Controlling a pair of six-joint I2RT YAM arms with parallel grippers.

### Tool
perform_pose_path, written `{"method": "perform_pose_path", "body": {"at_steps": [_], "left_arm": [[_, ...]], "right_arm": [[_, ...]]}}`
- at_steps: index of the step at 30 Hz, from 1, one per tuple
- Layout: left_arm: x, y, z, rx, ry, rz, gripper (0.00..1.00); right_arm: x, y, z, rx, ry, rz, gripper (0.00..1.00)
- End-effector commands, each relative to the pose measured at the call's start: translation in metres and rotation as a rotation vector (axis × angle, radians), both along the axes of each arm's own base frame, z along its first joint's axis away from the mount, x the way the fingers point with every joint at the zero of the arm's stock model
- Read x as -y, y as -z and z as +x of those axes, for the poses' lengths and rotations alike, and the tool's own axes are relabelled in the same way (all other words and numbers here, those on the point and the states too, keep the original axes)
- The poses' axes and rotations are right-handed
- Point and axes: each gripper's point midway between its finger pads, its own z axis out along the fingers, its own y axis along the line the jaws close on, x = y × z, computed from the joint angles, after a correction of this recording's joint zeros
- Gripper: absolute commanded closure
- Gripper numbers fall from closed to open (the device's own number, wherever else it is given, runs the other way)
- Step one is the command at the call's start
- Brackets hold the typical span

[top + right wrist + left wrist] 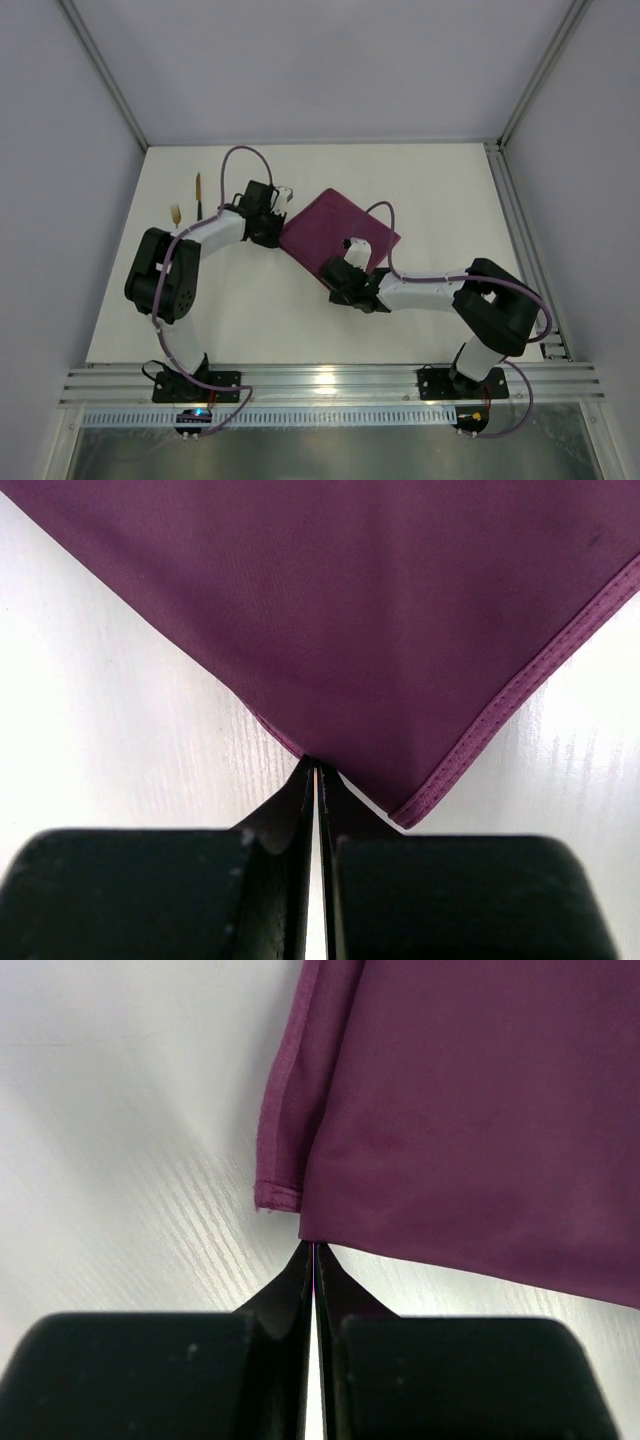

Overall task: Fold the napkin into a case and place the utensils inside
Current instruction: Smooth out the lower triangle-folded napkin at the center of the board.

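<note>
Early days: the soft magenta-purple cloth napkin point(340, 232) looks folded once, no pouch yet. Left end effector point(315, 1250) and right end effector point(315, 767) clamp its edges; gold fork point(176, 213) and gold knife point(198, 192) lie at ten o'clock.

left arm point(160, 275) and right arm point(495, 305) black blocky joints, white links, purple cables point(246, 149), left gripper point(315, 1252), right gripper point(316, 768) black tapered

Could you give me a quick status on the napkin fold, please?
Left gripper shut on napkin edge. Right gripper shut on its near corner. Napkin lying flat, two layers showing, fold unfinished. Fork and knife lying clear, far left.
</note>
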Motion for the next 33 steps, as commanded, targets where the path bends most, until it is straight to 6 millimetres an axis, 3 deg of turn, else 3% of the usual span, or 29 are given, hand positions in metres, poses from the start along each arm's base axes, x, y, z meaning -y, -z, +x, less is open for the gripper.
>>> {"method": "perform_pose_path", "body": {"at_steps": [1, 9, 14, 17, 18, 19, 21, 25, 28, 30, 33], "left_arm": [[0.000, -0.031, 0.029, 0.114, -0.023, -0.023, 1.00], [-0.004, -0.033, 0.036, 0.116, -0.038, -0.014, 1.00], [0.000, -0.034, 0.024, 0.100, 0.010, -0.030, 1.00], [0.016, -0.057, 0.007, 0.202, 0.235, -0.002, 0.86], [0.024, -0.053, -0.007, 0.243, 0.408, 0.063, 0.80], [0.031, -0.062, -0.015, 0.289, 0.512, 0.065, 0.77], [0.027, -0.053, -0.027, 0.321, 0.659, 0.124, 0.69], [0.023, -0.042, -0.033, 0.355, 0.971, 0.239, 0.67], [0.024, -0.031, -0.032, 0.336, 1.103, 0.258, 0.69], [0.032, -0.028, -0.037, 0.338, 1.174, 0.195, 0.69], [0.025, -0.031, -0.043, 0.346, 1.296, 0.166, 0.70]], "right_arm": [[0.017, -0.001, 0.000, 0.032, 0.033, -0.026, 0.96], [0.016, 0.000, -0.002, 0.030, -0.001, -0.033, 0.96], [0.011, 0.000, -0.002, 0.026, -0.021, -0.025, 0.96], [0.010, 0.002, -0.002, 0.022, -0.028, -0.025, 0.96], [0.009, 0.002, -0.003, 0.019, -0.034, -0.022, 0.96], [0.009, 0.003, -0.003, 0.017, -0.037, -0.019, 0.96], [0.009, 0.004, -0.004, 0.011, -0.042, -0.015, 0.96], [0.008, 0.007, -0.007, -0.001, -0.054, -0.016, 0.96], [0.008, 0.008, -0.008, -0.011, -0.058, -0.017, 0.96], [0.007, 0.008, -0.008, -0.012, -0.059, -0.016, 0.96], [0.006, 0.006, -0.008, -0.010, -0.062, -0.007, 0.96]]}}
